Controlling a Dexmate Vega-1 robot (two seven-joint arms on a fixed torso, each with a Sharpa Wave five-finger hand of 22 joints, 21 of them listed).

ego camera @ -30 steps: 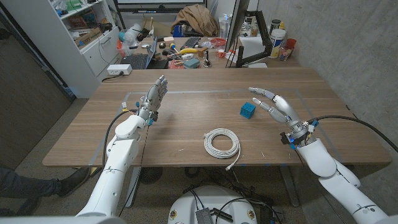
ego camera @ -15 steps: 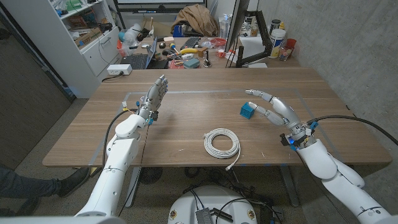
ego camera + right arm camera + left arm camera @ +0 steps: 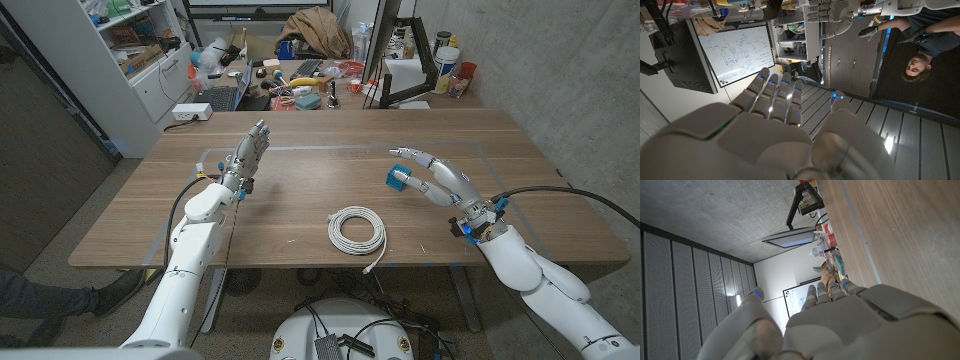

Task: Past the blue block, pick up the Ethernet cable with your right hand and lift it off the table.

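The right hand's fingers [image 3: 413, 159] are spread and hold nothing; over the last second they have swung left, and their tips now overlap the block [image 3: 399, 177] in the head view — contact cannot be told. The right hand [image 3: 440, 178] has thus advanced toward the block, not the cable [image 3: 357, 230], which lies coiled on the table [image 3: 300, 190], near the block on the robot's side, untouched. The grasp has not begun. The left hand [image 3: 246, 158] stays raised well left of the block, fingers straight and close together, empty.

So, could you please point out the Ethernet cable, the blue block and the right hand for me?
Ethernet cable [image 3: 357, 230], head view, on the white coil's ring.
Blue block [image 3: 397, 178], head view, on its visible face.
Right hand [image 3: 438, 176], head view, on the hand's middle.
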